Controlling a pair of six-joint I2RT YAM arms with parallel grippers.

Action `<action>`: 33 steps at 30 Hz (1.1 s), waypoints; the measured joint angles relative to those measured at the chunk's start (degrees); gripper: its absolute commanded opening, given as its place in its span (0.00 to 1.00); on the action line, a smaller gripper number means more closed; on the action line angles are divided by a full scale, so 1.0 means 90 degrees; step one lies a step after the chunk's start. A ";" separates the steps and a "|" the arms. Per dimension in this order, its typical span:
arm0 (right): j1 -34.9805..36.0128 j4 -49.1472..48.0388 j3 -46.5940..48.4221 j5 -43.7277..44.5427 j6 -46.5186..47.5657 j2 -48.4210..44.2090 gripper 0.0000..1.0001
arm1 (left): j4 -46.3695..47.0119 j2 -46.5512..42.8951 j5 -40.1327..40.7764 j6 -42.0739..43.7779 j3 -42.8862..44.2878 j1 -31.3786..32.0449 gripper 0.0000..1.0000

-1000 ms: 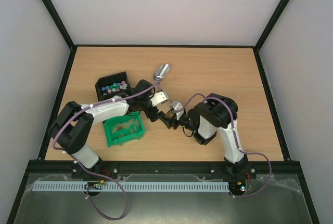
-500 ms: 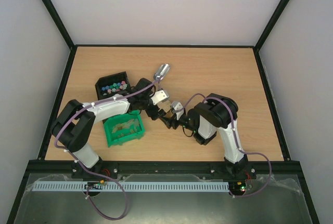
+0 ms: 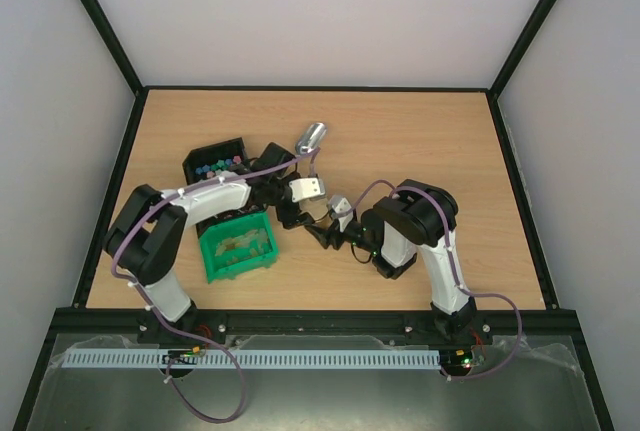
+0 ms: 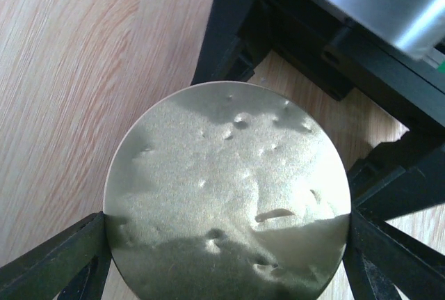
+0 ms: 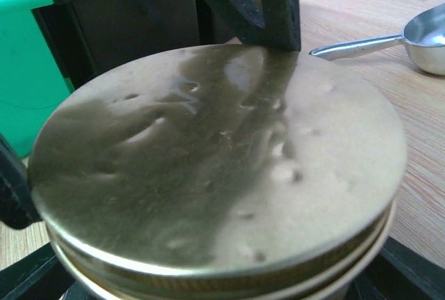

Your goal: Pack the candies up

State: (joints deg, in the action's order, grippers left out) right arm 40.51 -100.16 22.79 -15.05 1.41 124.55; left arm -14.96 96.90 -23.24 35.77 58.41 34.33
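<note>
Up close, two robot arms meet over a jar (image 5: pixel 348 277) capped with a dented gold lid (image 4: pixel 226 195) near the middle of the table (image 3: pixel 450 151). The left gripper (image 3: pixel 293 215) sets its fingers (image 4: pixel 62 262) against opposite sides of the lid's rim, clenched on it. The right gripper (image 3: pixel 322 232) straddles the jar beneath, its fingers (image 5: pixel 10 195) drawn in and apparently gripping, though the contact itself is hidden under the lid.

The candies (image 3: pixel 218 164) sit apart from all this: bright blue, pink and green ones in a black bin (image 3: pixel 190 161), pale golden ones (image 3: pixel 238 243) in a green bin (image 3: pixel 212 271) near the jar. Tiny, light and slick in their wrappers, they look poor subjects for a pinch. The metal scoop (image 3: pixel 312 136) lying on the wood beyond, taken by its handle, seems the surer way.
</note>
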 measured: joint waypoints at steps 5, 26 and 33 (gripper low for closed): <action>0.0000 -0.0002 -0.0017 -0.0165 0.0046 -0.0002 0.34 | -0.0622 0.0175 -0.0192 0.1052 0.0372 -0.0100 0.47; 0.0005 -0.0002 -0.0017 -0.0143 -0.0061 -0.0012 0.34 | -0.1787 0.0806 -0.0840 0.2613 0.1311 -0.0459 0.97; 0.0041 -0.0005 -0.0002 0.0010 -0.0214 -0.0022 0.34 | -0.0758 -0.0299 -0.0454 0.1248 0.0226 -0.0631 0.99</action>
State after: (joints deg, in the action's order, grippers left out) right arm 40.88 -100.20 22.76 -14.96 -0.51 124.36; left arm -21.78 94.21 -27.33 47.00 60.45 28.64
